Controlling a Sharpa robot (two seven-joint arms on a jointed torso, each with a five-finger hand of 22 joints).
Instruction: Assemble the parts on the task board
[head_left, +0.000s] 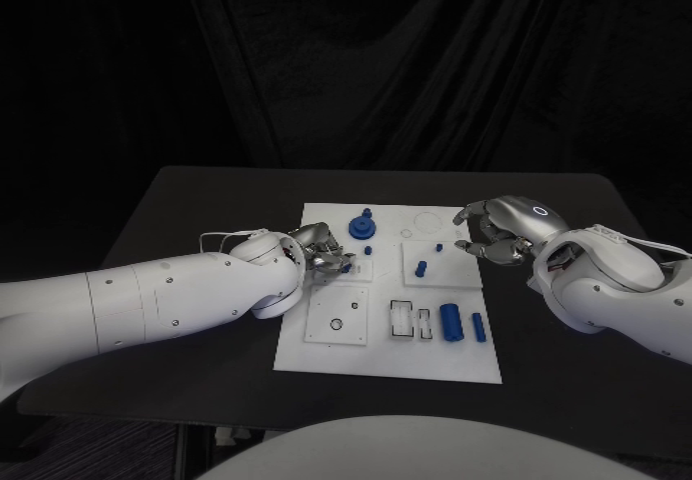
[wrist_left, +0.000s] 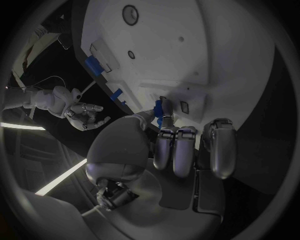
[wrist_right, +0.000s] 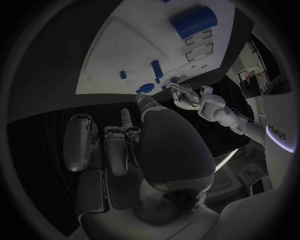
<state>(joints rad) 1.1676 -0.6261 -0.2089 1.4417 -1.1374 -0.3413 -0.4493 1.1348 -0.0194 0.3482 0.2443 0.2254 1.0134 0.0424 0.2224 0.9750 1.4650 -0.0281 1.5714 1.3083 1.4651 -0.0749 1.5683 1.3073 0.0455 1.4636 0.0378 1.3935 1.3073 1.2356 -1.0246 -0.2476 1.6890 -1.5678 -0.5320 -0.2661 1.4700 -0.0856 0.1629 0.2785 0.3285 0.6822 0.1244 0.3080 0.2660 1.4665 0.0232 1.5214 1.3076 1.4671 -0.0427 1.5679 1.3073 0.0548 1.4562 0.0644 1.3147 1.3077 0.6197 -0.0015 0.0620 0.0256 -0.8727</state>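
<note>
— What do the arms look like?
— Smooth white shells dotted with small dark screws; a thin cable loops at the left wrist.
— And the hands?
— The left hand (head_left: 320, 250) and right hand (head_left: 498, 228) are silver metal.

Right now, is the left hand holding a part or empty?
Holding: the left hand pinches a small blue part at its fingertips, over the white board.

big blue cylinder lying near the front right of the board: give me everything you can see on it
The blue cylinder is the largest loose part: a smooth, plain, matte piece that looks like plastic, with rounded ends. It lies flat on its side on the white task board, in the front right area, its long axis running front to back. A slimmer blue pin lies parallel on its right, apart from it; rectangular slots sit to its left. Neither robot hand touches it. The right wrist view shows it too.
</note>
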